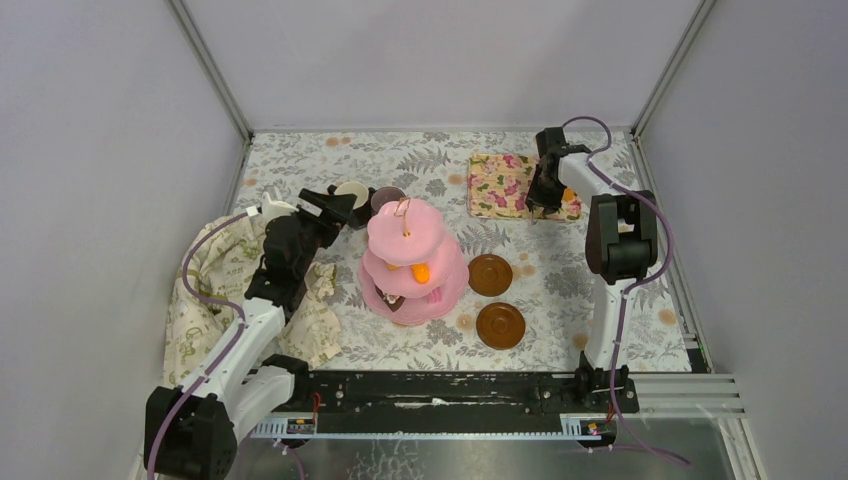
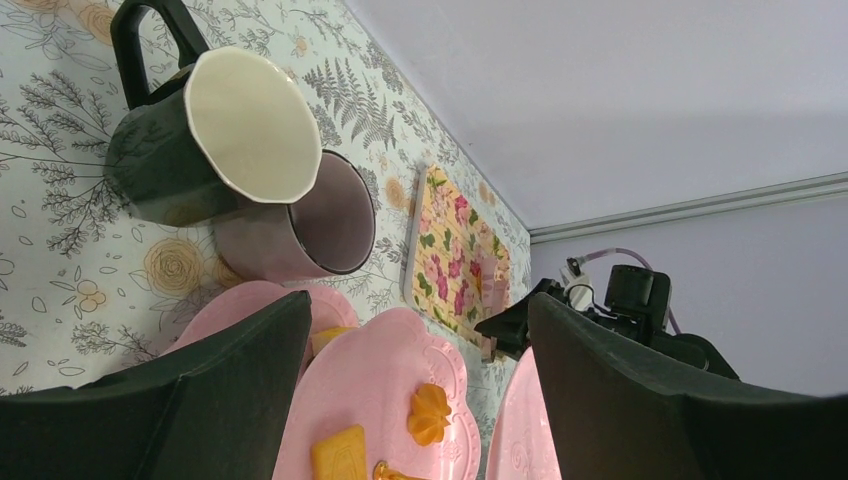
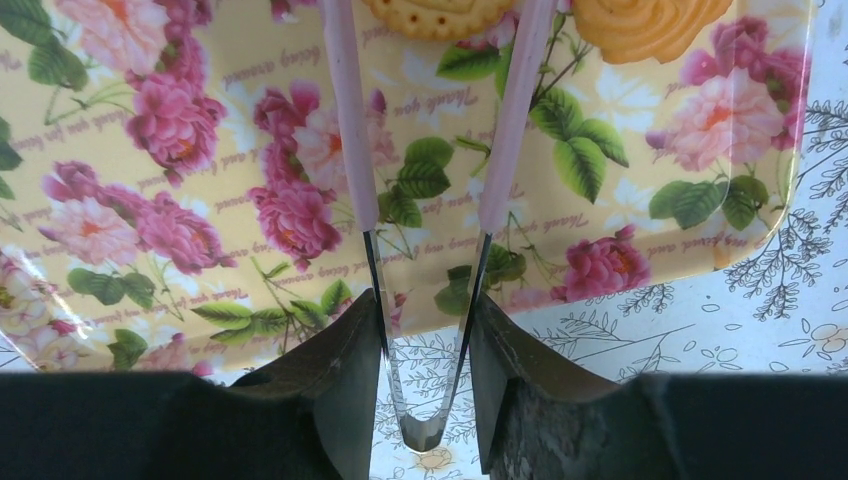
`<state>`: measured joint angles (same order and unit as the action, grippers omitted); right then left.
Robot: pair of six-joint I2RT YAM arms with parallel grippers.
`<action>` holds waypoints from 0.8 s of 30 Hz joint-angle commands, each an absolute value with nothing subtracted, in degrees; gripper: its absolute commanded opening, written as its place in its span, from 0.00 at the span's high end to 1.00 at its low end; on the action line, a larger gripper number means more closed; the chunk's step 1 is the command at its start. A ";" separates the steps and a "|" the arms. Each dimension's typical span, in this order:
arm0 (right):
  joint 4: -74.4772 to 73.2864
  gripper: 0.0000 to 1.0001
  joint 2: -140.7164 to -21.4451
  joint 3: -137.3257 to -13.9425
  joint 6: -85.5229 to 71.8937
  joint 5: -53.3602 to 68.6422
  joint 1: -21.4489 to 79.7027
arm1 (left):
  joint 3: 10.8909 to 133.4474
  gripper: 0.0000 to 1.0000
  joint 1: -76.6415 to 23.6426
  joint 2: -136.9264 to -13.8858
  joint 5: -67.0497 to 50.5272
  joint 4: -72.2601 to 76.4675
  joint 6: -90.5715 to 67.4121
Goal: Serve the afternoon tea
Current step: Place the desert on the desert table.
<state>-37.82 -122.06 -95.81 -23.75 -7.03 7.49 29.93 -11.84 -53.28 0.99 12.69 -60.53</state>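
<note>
From above, the pink 3-tier cake stand [image 1: 405, 232] stands mid-table on the fern-print cover [image 1: 560, 290], with orange sweets [image 1: 420, 270] on a lower tier. 2 brown saucers [image 1: 490, 275] lie bare just right of it. 2 dark mugs [image 1: 352, 193] sit side by side behind its left side, and the left gripper [image 1: 335, 205] is right beside them. A crumpled leaf-print cloth [image 1: 215, 290] lies under the left arm. The right gripper [image 1: 545, 195] hangs over the floral tray [image 1: 500, 185] at the far right.

In the left wrist view, the left fingers [image 2: 200, 400] stand wide apart with nothing between them. Ahead, the cream-lined mug [image 2: 220, 140] touches the purple-lined mug [image 2: 310, 225], and the stand's pink tiers lie nearer.

In the right wrist view, the right fingers [image 3: 340, 380] are clamped on metal tongs [image 3: 425, 330]. The tongs' 2 pink arms straddle a round biscuit [image 3: 440, 12] on the tray. An orange rosette [image 3: 650, 25] lies just right of it.
</note>
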 commanded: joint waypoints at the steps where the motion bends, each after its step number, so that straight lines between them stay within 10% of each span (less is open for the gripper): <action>1: -38.51 0.73 -118.91 -94.69 -22.72 -8.37 7.38 | 29.40 0.13 -11.33 -52.19 0.00 15.72 -60.89; 24: -36.04 0.84 -107.66 -87.06 -22.41 -6.22 8.33 | 29.83 0.13 -10.38 -50.17 -0.61 14.08 -60.57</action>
